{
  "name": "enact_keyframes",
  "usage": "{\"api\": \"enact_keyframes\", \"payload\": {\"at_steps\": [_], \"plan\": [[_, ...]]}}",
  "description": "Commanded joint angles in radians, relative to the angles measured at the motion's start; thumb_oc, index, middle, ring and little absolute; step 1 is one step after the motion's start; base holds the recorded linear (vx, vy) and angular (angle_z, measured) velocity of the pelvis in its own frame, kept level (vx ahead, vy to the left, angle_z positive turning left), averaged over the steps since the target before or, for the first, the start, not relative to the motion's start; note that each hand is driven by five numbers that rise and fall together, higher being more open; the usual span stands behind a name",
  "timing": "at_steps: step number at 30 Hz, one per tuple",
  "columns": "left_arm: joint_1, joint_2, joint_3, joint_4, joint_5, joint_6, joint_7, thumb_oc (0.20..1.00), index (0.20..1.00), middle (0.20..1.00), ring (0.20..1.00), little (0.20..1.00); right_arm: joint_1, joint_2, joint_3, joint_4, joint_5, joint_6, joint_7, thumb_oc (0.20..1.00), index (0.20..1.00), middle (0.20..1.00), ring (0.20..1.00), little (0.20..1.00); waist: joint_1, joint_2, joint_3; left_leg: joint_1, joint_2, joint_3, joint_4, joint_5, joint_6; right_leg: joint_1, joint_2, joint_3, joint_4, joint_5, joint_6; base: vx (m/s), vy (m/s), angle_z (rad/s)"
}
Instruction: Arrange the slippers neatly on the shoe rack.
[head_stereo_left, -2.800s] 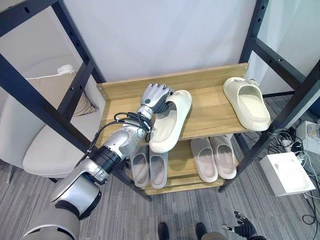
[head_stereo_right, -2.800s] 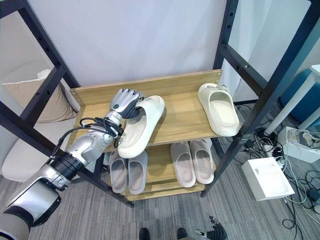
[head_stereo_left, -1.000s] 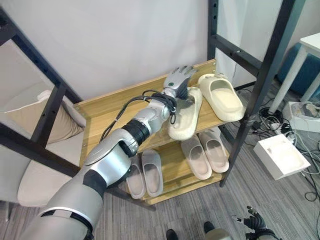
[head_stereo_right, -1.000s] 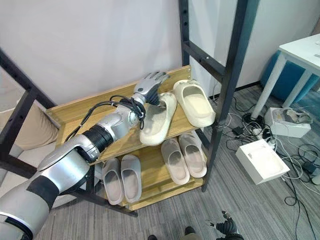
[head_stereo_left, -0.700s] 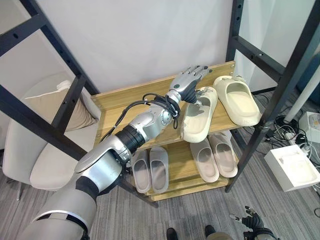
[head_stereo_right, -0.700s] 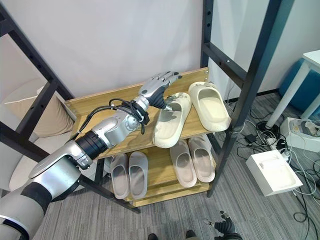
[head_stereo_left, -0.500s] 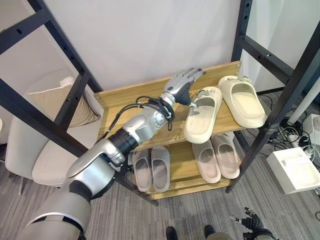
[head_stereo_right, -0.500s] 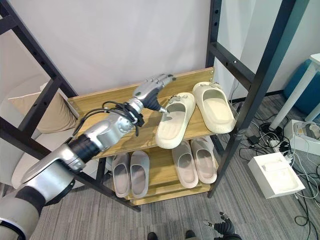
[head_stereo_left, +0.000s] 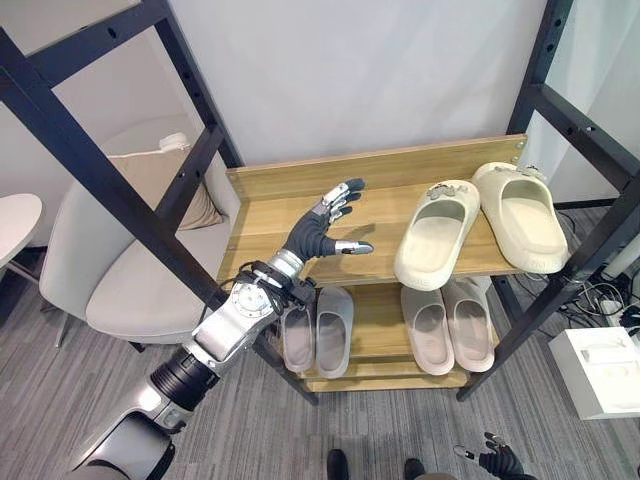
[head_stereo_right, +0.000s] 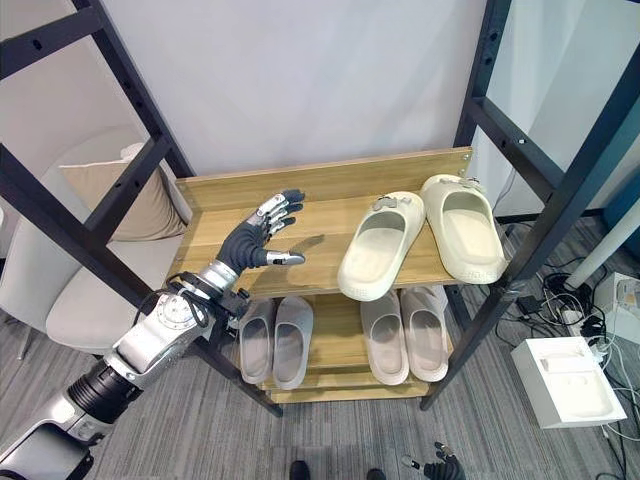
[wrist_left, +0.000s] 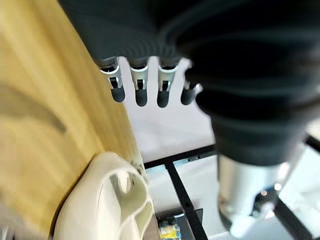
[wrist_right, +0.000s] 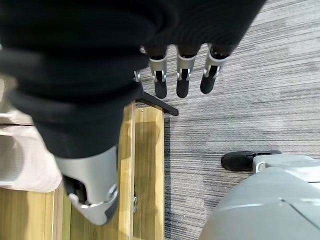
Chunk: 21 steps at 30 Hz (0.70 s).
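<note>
- The shoe rack (head_stereo_left: 300, 180) now carries both cream slippers side by side at the right end of its upper shelf, where 2.8 s ago they lay far apart, one at the shelf's left-middle under the left robot hand and one at the right end.
- The pale armchair (head_stereo_left: 120, 290) with its beige cushion (head_stereo_left: 160, 190) stands to the rack's left behind the black frame; its changed place in the eye views comes from the head camera swinging, not from the chair moving.
- The right-hand cream slipper (head_stereo_left: 522, 215) lies by the right post, toe toward the back board, and looks unmoved throughout.
- The moved cream slipper (head_stereo_left: 435, 232) now rests just beside its mate, close or lightly touching near the toes, angled a little so its heel juts past the shelf's front edge.
- The two pairs of greyish slippers on the lower shelf, the left pair (head_stereo_left: 316, 328) and the right pair (head_stereo_left: 446, 320), sit as they did earlier.
- The left robot hand (head_stereo_left: 318, 234) has let go and drawn back to the shelf's left half, well apart from the slippers, fingers straight and spread, thumb out, holding nothing.
- The right robot hand (wrist_right: 182, 75) hangs low over the grey carpet, fingers relaxed and empty.
- Judged from this, the pairing is done; only squaring the tilted slipper and pushing its heel inward might remain.
</note>
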<state>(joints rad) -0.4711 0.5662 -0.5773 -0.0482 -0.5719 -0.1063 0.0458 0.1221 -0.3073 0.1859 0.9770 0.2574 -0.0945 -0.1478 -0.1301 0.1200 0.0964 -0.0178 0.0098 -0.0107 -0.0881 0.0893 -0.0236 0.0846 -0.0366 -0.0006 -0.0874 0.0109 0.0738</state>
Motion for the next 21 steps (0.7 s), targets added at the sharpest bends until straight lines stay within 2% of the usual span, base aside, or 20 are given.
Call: {"api": "enact_keyframes", "payload": {"at_steps": [1,5,13,14,16,17,21], "plan": [[-0.112,0.0,-0.003,0.018,-0.037,-0.015,-0.022,1.0,1.0,1.0,1.0,1.0,-0.016,0.001,0.013,-0.005,0.02,0.003,0.01,1.0,1.0,1.0,1.0,1.0,-0.003,-0.037,-0.003,0.042,0.051,-0.025,0.001,-0.046,-0.062,0.014,-0.043,-0.036,0.0,-0.063,0.035,0.0,0.0,0.0],[-0.147,-0.039,-0.046,0.06,-0.049,0.002,-0.023,1.0,1.0,1.0,1.0,1.0,-0.035,0.005,0.039,-0.007,0.015,0.01,0.009,1.0,1.0,1.0,1.0,1.0,-0.007,-0.032,-0.001,0.041,0.049,-0.025,0.001,-0.046,-0.062,0.012,-0.045,-0.035,0.0,-0.06,0.037,0.0,0.0,0.0],[-0.236,-0.176,-0.106,0.227,0.076,0.037,-0.005,1.0,1.0,1.0,1.0,1.0,-0.035,0.006,0.071,-0.04,-0.002,0.023,0.006,1.0,1.0,1.0,1.0,1.0,-0.028,-0.022,0.007,0.047,0.051,-0.015,0.001,-0.048,-0.06,0.01,-0.045,-0.025,0.0,-0.059,0.038,0.0,0.001,-0.01],[-0.236,-0.176,-0.106,0.227,0.076,0.037,-0.005,1.0,1.0,1.0,1.0,1.0,-0.035,0.006,0.071,-0.04,-0.002,0.023,0.006,1.0,1.0,1.0,1.0,1.0,-0.028,-0.022,0.007,0.047,0.051,-0.015,0.001,-0.048,-0.06,0.01,-0.045,-0.025,0.0,-0.059,0.038,0.0,0.0,0.0],[-0.245,-0.252,-0.111,0.332,0.074,0.041,0.021,1.0,1.0,1.0,1.0,1.0,-0.047,0.006,0.082,-0.047,-0.005,0.029,0.001,1.0,1.0,1.0,1.0,1.0,-0.04,-0.019,0.009,0.048,0.053,-0.01,0.001,-0.049,-0.059,0.006,-0.045,-0.019,0.0,-0.058,0.039,0.0,0.0,0.0],[-0.246,-0.253,-0.111,0.333,0.074,0.041,0.021,1.0,1.0,1.0,1.0,1.0,-0.047,0.006,0.082,-0.047,-0.005,0.029,0.001,1.0,1.0,1.0,1.0,1.0,-0.04,-0.019,0.009,0.048,0.053,-0.01,0.001,-0.049,-0.059,0.006,-0.045,-0.019,0.0,-0.058,0.039,0.0,0.0,0.0],[-0.254,-0.342,-0.109,0.427,0.011,0.037,0.052,1.0,1.0,1.0,1.0,1.0,-0.069,0.007,0.096,-0.037,0.0,0.034,-0.011,1.0,1.0,1.0,1.0,1.0,-0.049,-0.018,0.012,0.046,0.053,-0.005,0.001,-0.048,-0.06,0.001,-0.045,-0.013,0.0,-0.056,0.039,0.0,0.001,-0.04]]}}
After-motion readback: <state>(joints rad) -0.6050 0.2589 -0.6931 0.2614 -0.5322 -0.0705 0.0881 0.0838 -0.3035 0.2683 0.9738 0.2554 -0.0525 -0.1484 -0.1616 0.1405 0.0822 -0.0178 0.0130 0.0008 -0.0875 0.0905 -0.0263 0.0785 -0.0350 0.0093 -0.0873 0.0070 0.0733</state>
